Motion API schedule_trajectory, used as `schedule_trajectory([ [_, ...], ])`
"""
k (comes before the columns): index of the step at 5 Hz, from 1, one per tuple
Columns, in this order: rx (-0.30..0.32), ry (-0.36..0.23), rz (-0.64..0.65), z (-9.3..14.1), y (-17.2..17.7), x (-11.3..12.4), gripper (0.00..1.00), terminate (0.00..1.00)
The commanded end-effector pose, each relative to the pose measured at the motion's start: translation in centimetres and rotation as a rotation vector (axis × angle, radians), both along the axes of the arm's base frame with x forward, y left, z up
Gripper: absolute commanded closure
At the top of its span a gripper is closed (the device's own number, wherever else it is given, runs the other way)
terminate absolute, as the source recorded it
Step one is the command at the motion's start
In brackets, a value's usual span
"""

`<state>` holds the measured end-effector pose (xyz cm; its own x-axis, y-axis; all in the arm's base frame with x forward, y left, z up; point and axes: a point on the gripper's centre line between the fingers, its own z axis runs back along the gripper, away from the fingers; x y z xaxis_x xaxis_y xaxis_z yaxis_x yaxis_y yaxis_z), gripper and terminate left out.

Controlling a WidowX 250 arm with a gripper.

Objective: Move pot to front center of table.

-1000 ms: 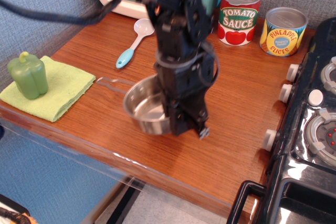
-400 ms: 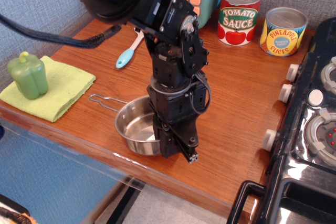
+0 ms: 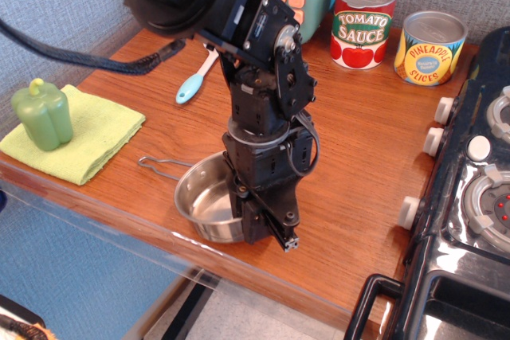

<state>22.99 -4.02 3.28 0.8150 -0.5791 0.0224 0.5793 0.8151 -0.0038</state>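
Pot set down at the table's front edge.
The gripper is letting go of the pot's right rim; the wire handle points left.

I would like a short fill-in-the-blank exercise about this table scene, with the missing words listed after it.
1. The gripper is at the rim of the ____, near the front edge of the table.
2. The green pepper stands on a green ____.
3. The spoon has a ____ handle.
4. Next to the tomato sauce can stands a can of ____ slices.

Missing words: pot; cloth; blue; pineapple
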Motion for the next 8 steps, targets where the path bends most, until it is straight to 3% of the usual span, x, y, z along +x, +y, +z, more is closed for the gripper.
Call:
schedule_trajectory([
  [1, -0.027, -0.056, -0.025, 2.6, -0.2, 0.3, 0.00, 0.00],
  [2, -0.072, -0.134, 0.013, 5.8, -0.3, -0.1, 0.00, 0.00],
  [3, -0.076, -0.177, 0.132, 7.6, 0.4, -0.2, 0.00, 0.00],
  [5, -0.044, -0.146, 0.339, 7.2, 1.3, 0.2, 0.00, 0.00],
  [8, -0.019, -0.127, 0.363, 6.4, 1.2, 0.7, 0.00, 0.00],
])
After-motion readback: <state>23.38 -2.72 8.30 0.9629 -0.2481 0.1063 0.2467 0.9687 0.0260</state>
